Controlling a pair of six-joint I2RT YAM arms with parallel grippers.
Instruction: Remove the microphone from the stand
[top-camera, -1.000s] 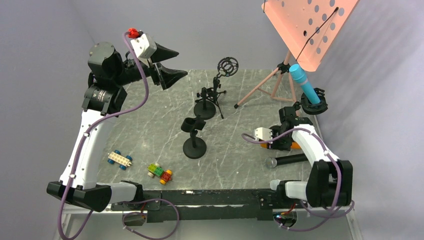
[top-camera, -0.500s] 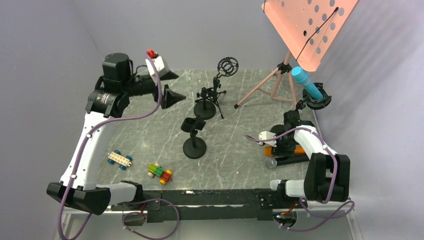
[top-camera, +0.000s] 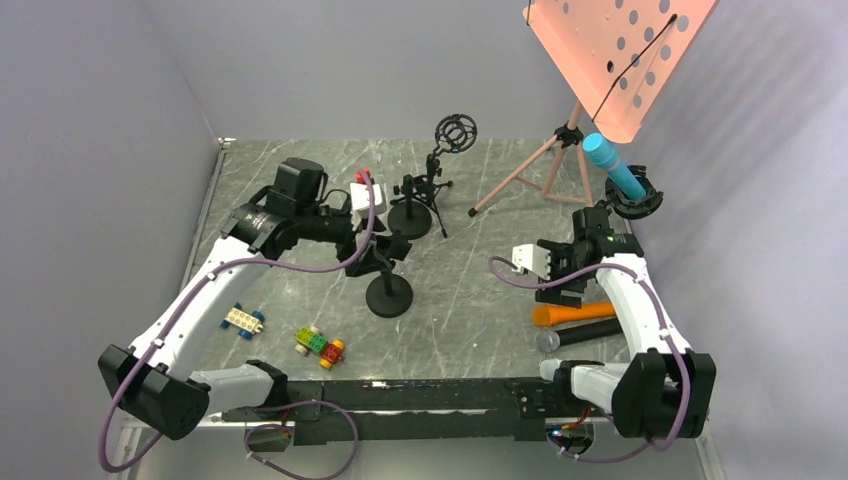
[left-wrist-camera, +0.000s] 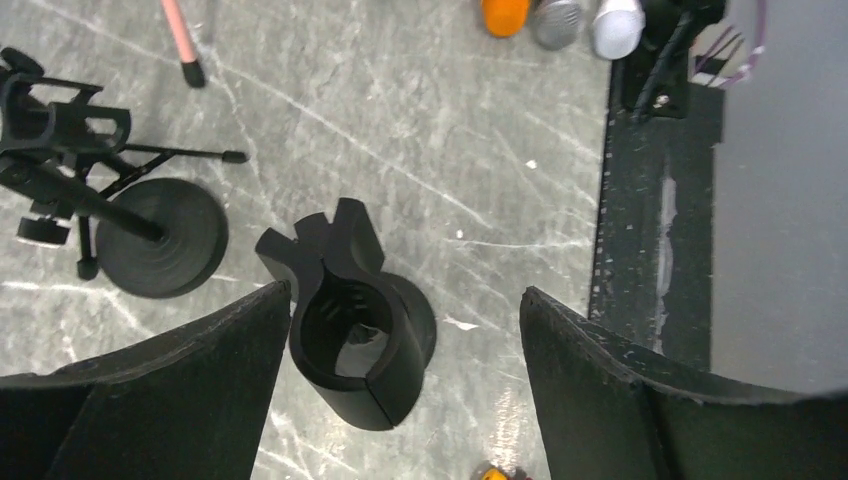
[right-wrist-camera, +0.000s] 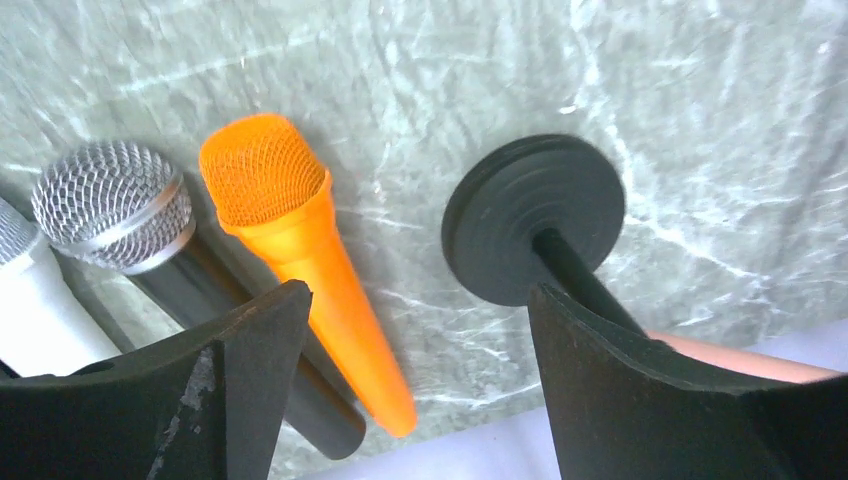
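An orange microphone (top-camera: 575, 312) lies flat on the marble table, next to a black microphone (top-camera: 580, 335). In the right wrist view the orange microphone (right-wrist-camera: 300, 240) lies free below my open right gripper (right-wrist-camera: 418, 292), which hovers over it (top-camera: 562, 288). The black stand (top-camera: 388, 272) at mid-table has an empty clip (left-wrist-camera: 345, 330). My left gripper (left-wrist-camera: 405, 295) is open, its fingers on either side of that clip without touching it. A blue microphone (top-camera: 612, 168) sits tilted in a ring holder (top-camera: 636, 203) at the far right.
A shock-mount desk stand (top-camera: 428, 190) stands just behind the empty one. A pink tripod (top-camera: 545, 165) carries a salmon music desk (top-camera: 620, 60). A round stand base (right-wrist-camera: 520, 210) and a white microphone (right-wrist-camera: 40, 320) lie near my right gripper. Two toy cars (top-camera: 240, 318) (top-camera: 320, 345) sit front left.
The right gripper opened, left the orange microphone on the table and rose. The left arm came down from higher up to the empty stand's clip.
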